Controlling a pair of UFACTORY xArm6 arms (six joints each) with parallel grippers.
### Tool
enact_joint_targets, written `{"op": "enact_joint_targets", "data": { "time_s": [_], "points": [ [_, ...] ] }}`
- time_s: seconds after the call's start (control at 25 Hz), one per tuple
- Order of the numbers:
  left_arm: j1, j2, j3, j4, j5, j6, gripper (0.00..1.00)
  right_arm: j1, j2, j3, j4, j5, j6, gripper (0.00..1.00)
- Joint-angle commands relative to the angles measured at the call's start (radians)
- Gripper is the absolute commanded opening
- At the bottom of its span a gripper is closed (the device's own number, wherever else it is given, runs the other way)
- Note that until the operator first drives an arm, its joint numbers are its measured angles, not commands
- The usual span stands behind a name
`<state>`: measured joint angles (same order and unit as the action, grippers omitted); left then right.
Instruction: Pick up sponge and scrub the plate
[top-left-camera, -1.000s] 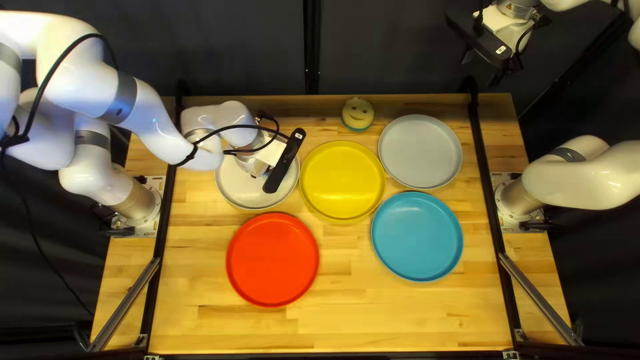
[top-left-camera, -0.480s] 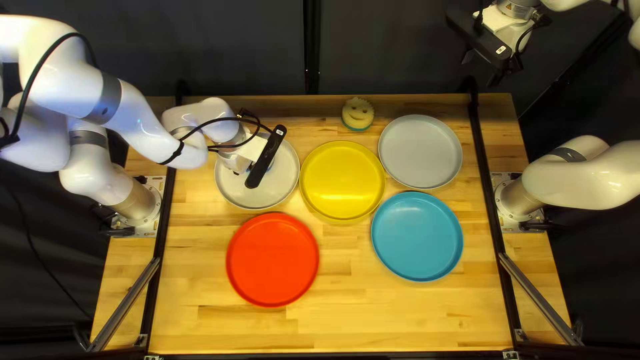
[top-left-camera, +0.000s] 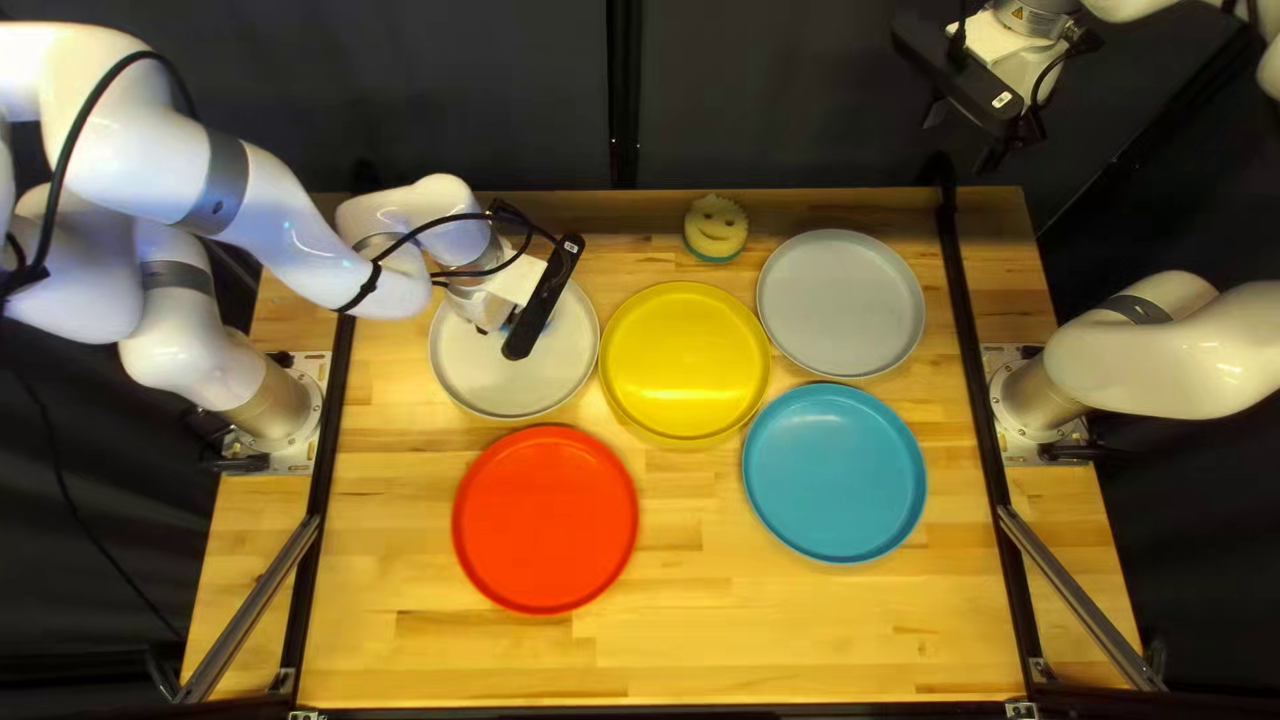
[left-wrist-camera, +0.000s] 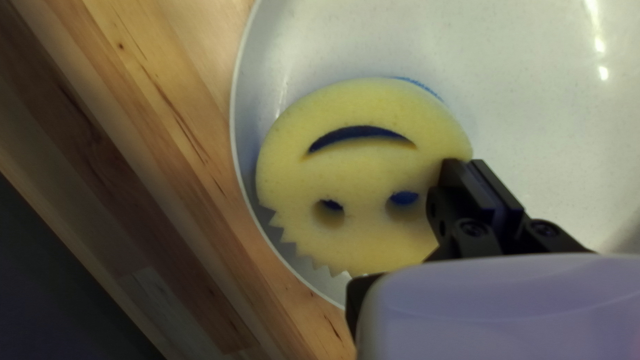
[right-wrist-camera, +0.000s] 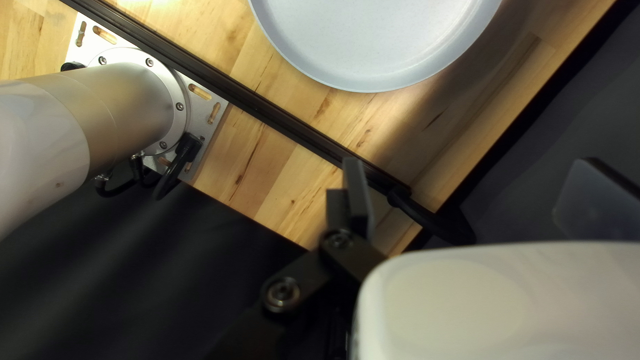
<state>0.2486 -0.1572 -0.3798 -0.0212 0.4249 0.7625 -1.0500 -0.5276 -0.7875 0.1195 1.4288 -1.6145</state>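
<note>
White plate (top-left-camera: pixel 500 387) lay at ten o'clock on table (top-left-camera: pixel 747 640). Sponge (left-wrist-camera: pixel 360 177) sat flat inside, blue side down, likely for scrubbing. Left gripper's (left-wrist-camera: pixel 472 168) fingers were closed together over sponge's edge, apparently pressing, not pinching. Right gripper (right-wrist-camera: pixel 470 183) hung beyond one o'clock table edge, fingers wide apart, presumably clearing workspace. Spare sponge (top-left-camera: pixel 716 230), near yellow plate's (top-left-camera: pixel 683 360) twelve o'clock, seemed unneeded.

1. The table (top-left-camera: pixel 667 647) is viewed from above, at a slant, toward the curtain (top-left-camera: pixel 467 107).
2. Closer, the white plate (left-wrist-camera: pixel 533 133) is also shown from the left wrist.
3. From farther, the grey plate (right-wrist-camera: pixel 380 40) is shared by the right.
</note>
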Motion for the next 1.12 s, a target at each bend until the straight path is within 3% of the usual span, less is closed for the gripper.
{"op": "enact_joint_targets", "data": {
  "time_s": [0.04, 0.24, 0.4, 0.84, 1.12],
  "points": [
    [-0.1, 0.008, 0.019, -0.007, -0.043, -0.071, 0.0, 0.0, 0.0, 0.0, 0.0, 0.0, 0.0, 1.0],
    [-0.191, -0.008, 0.023, 0.025, -0.037, -0.158, 0.0, 0.0, 0.0, 0.0, 0.0, 0.0, 0.0, 1.0],
    [-0.206, -0.004, 0.021, 0.034, -0.038, -0.168, 0.0, 0.0, 0.0, 0.0, 0.0, 0.0, 0.0, 1.0],
    [-0.025, 0.068, -0.081, 0.006, 0.006, 0.026, 0.0, 0.0, 0.0, 0.0, 0.0, 0.0, 0.0, 1.0],
    [-0.075, 0.045, -0.051, 0.021, 0.0, -0.03, 0.0, 0.0, 0.0, 0.0, 0.0, 0.0, 0.0, 1.0]
  ]
}}
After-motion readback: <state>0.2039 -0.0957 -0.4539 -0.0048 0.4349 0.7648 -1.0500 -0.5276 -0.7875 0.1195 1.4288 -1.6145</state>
